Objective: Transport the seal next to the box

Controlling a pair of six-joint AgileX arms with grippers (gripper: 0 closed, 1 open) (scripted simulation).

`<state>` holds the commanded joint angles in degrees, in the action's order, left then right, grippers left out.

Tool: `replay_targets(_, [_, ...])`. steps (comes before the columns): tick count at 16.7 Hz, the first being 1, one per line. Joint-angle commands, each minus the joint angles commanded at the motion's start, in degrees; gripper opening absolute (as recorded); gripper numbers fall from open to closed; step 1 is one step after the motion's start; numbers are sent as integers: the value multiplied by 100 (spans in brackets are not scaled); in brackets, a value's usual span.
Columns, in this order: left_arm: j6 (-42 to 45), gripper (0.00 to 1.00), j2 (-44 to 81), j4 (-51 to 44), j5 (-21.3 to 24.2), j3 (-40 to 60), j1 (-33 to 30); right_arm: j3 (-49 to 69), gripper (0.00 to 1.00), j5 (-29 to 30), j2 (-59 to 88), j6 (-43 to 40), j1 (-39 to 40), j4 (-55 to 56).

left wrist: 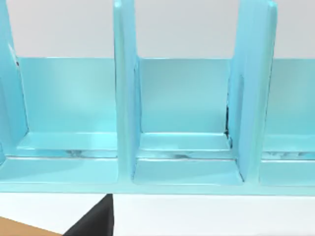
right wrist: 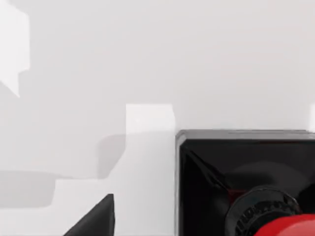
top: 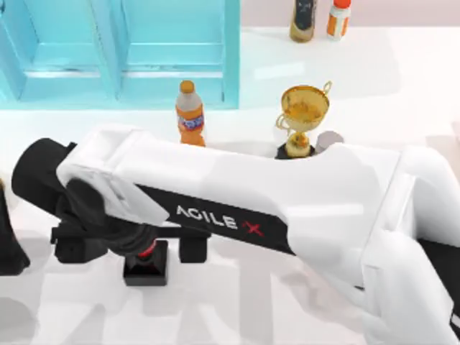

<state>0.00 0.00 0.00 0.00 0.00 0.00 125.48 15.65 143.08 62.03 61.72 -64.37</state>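
The seal (top: pixel 146 267), a red knob on a black square base, stands on the white table at the front left. My right arm reaches across the table, and its gripper (top: pixel 133 249) hangs open over the seal with one finger (top: pixel 192 249) on each side, well apart from it. The right wrist view shows the seal's black base (right wrist: pixel 246 172) and red knob close below. The brown edge of the box shows at the bottom left of the left wrist view. My left arm (top: pixel 8 244) is parked at the table's left edge.
A large cyan cabinet (top: pixel 122 50) fills the back left, and the left wrist view faces its shelves (left wrist: pixel 187 123). An orange bottle (top: pixel 190 115) and a gold trophy (top: pixel 303 115) stand behind the right arm. Two more bottles (top: pixel 320 18) stand at the back edge.
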Motion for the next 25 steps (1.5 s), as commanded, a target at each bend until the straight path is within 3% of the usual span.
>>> replay_targets(12, [0, 100, 0, 0, 0, 0, 0, 0, 2, 0, 0, 0, 0, 0])
replay_targets(25, [0, 100, 0, 0, 0, 0, 0, 429, 0, 0, 34, 34, 4, -412])
